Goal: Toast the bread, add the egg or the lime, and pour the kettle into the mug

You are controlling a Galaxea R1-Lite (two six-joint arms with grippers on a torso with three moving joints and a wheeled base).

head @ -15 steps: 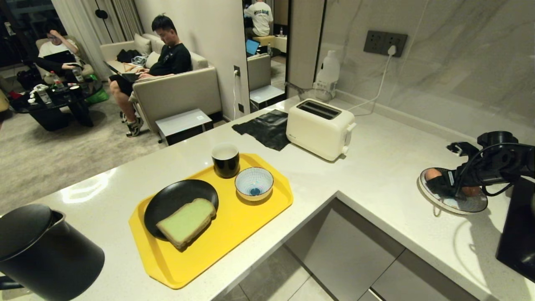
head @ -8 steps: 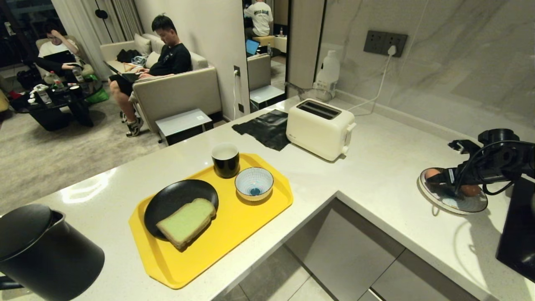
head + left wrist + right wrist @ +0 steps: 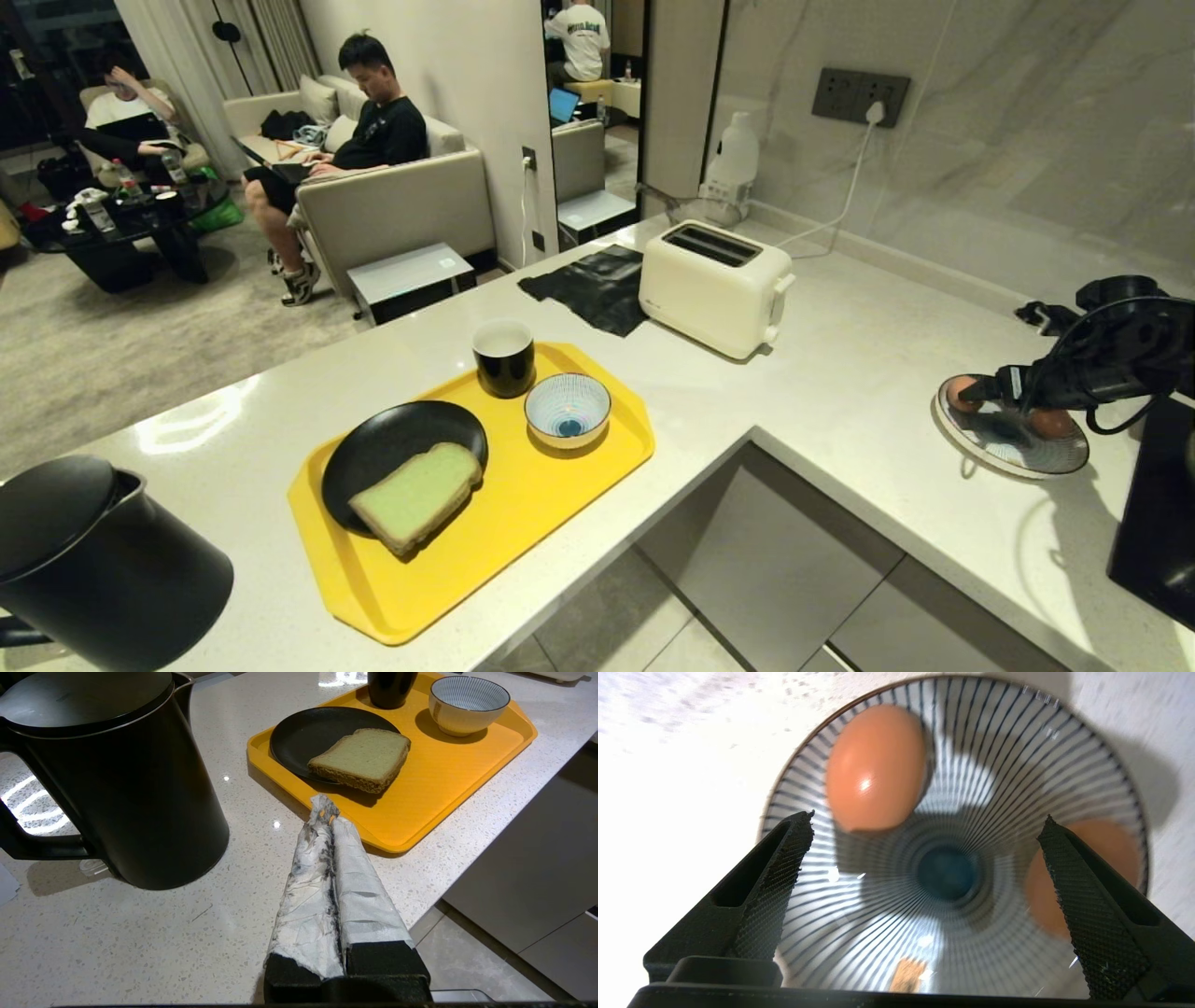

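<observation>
**Right gripper spread above the egg plate, left arm parked by the kettle**

At the far left of the counter [image 3: 840, 392] stood the kettle [image 3: 93, 560], matte black with its domed lid on. The left gripper [image 3: 327, 816] hung just beside it, above the counter edge, its two paper-wrapped fingers [image 3: 308, 868] pressed together and clenched on nothing; it pointed toward the near corner of the tray.

Next along lay the yellow tray [image 3: 523, 523]. On its left part sat a black plate [image 3: 392, 443] carrying the bread [image 3: 417, 495], green face up, one end overhanging the plate's rim. At the tray's back edge stood the mug [image 3: 504, 359], upright, with the striped bowl [image 3: 568, 409] just beside it on the right, the two close but apart.

Behind the tray, a black cloth [image 3: 593, 285] lay flat on the counter, touching the cream toaster [image 3: 714, 287], whose cord ran up to a wall socket [image 3: 859, 95]. A white bottle [image 3: 733, 168] stood behind the toaster.

Further right, a shallow striped plate [image 3: 1004, 448] held two eggs. One egg [image 3: 877, 767] lay near the rim; a second egg [image 3: 1106, 844] lay at the opposite side, partly hidden by a finger. The right gripper [image 3: 927, 830] hovered above this plate, released, its jaws spread wide and pointing down, grasping nothing and touching neither egg.

In the room beyond the counter, two people sat on the sofa and armchair.
</observation>
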